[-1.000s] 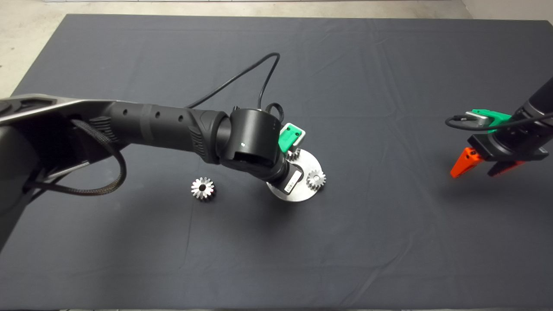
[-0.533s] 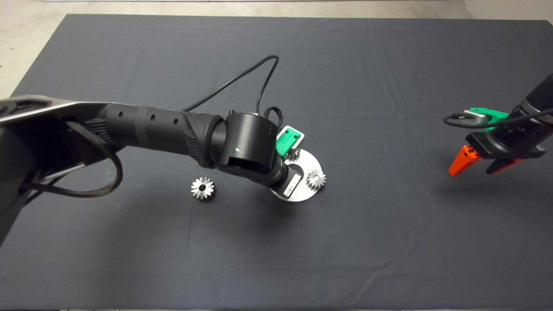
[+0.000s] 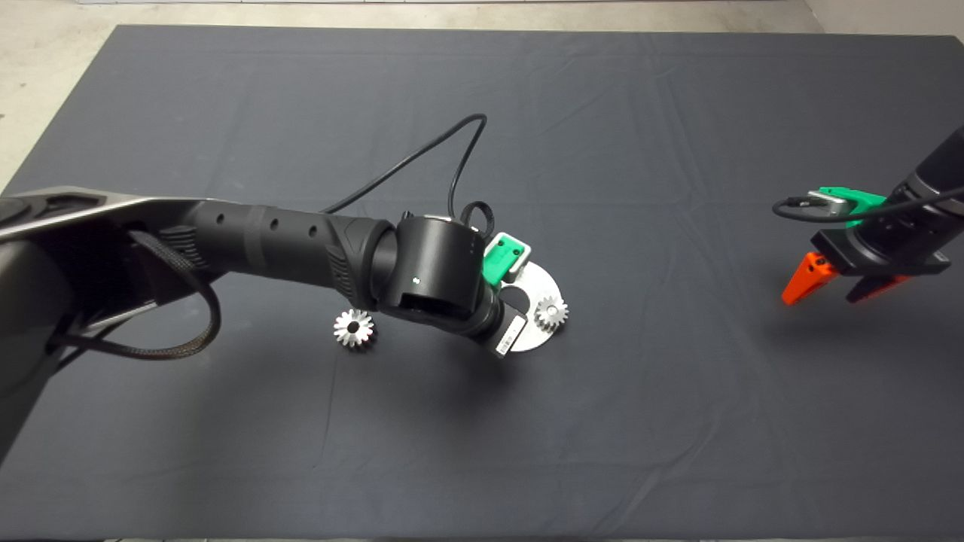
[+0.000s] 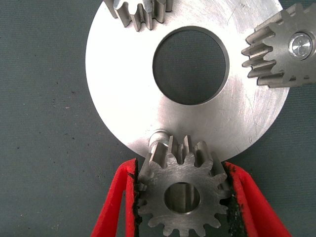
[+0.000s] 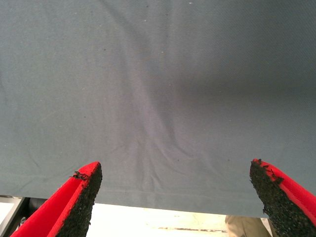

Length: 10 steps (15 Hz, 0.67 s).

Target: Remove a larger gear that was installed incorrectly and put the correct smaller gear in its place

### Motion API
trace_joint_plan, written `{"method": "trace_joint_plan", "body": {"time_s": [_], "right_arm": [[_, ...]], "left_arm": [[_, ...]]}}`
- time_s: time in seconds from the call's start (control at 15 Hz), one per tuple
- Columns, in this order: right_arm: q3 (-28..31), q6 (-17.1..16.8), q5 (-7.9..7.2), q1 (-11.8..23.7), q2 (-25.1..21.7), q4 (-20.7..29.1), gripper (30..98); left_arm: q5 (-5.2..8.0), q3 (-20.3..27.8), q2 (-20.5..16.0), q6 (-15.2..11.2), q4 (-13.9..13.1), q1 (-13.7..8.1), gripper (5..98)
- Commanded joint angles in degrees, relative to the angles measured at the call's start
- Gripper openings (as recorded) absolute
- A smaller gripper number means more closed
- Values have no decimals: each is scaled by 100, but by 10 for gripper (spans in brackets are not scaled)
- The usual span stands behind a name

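My left gripper point(image 4: 180, 165) is shut on the smaller gear point(image 4: 181, 195), its red fingers point(image 4: 118, 197) pressing both sides. The gear hangs over the rim of the round silver plate point(image 4: 123, 89), right beside a bare peg point(image 4: 158, 136) and not seated on it. In the head view the left arm's wrist covers that side of the plate point(image 3: 538, 282). The larger gear point(image 3: 353, 328) lies flat on the mat left of the plate, apart from both grippers. My right gripper point(image 3: 836, 290) hovers open far to the right, with only mat between its fingers point(image 5: 84, 197).
Two look-alike small gears sit on the plate, one point(image 4: 284, 47) on a pin with a shiny top, also visible in the head view point(image 3: 551, 311), the other point(image 4: 140, 12) cut off at the picture's edge. The plate has a large centre hole point(image 4: 190, 64). A black cable point(image 3: 422, 139) loops above the left wrist.
The left gripper has shifted a little toward the mat's near edge, now covering the plate's far small gear in the head view. The right arm has barely moved.
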Motion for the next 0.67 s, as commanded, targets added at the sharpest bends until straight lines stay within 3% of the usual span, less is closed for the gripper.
{"method": "trace_joint_plan", "body": {"time_s": [0.0, 0.2, 0.6], "right_arm": [[90, -60, -574, 111, -21, 180, 792], [117, -71, -574, 103, -12, 180, 792], [108, -80, -565, 94, 23, 171, 792]], "left_arm": [[201, -489, 95, 222, 244, -7, 304], [243, -697, 183, 442, 244, -16, 304], [261, -582, 130, 437, 209, -16, 305]]}}
